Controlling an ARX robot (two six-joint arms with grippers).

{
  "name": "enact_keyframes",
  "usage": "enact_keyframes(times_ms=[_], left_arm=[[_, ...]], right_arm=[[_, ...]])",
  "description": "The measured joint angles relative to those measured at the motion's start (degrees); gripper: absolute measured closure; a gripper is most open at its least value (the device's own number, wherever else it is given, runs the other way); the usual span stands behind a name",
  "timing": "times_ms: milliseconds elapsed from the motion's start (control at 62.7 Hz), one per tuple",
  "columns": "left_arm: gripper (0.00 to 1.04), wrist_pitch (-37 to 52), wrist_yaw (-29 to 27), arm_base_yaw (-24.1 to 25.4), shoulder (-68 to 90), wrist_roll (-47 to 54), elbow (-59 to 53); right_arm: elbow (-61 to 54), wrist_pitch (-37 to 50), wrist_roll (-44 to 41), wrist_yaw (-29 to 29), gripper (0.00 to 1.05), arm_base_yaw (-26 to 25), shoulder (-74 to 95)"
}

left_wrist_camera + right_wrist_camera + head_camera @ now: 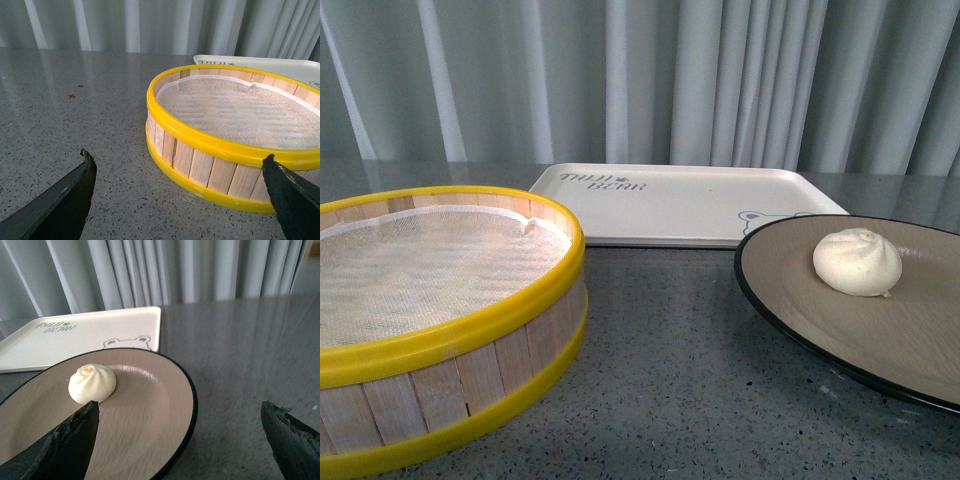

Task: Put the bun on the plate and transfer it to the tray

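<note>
The bun [857, 262] is plated; the transfer to the tray [690, 205] comes next.
Your right hand [178, 407] and left hand [177, 155] both gape empty. The bun sits on the plate [920, 345], on the counter [660, 360] just short of the tray: grip its rim and keep it level.

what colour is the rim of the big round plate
Black, on the large round beige-brown plate; clearest in the right wrist view.

Yellow-rimmed wooden steamer basket [470, 375], lined with white mesh cloth, standing on speckled grey desk [670, 380]. Pale pleated curtain [650, 80] behind. Small red marks [72, 95] on desk, well apart from basket.
</note>
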Motion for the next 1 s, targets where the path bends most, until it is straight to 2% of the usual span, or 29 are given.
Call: enact_keyframes(times_ms=[143,335,430,622,1004], left_arm=[[0.07,0.0,0.0,0.0,0.0,0.0,0.0],[0.07,0.0,0.0,0.0,0.0,0.0,0.0],[0.07,0.0,0.0,0.0,0.0,0.0,0.0],[0.07,0.0,0.0,0.0,0.0,0.0,0.0],[0.07,0.0,0.0,0.0,0.0,0.0,0.0]], right_arm=[[3.3,-2.6,18.4,-4.5,0.09,-0.3,9.0],[5.9,-2.9,43.4,-5.7,0.09,5.6,14.8],[6.4,-4.0,51.6,-7.0,0.09,7.8,16.5],[6.4,-6.9,59.6,-9.9,0.09,7.8,16.0],[8.4,-4.2,64.8,-13.6,0.09,4.5,22.6]])
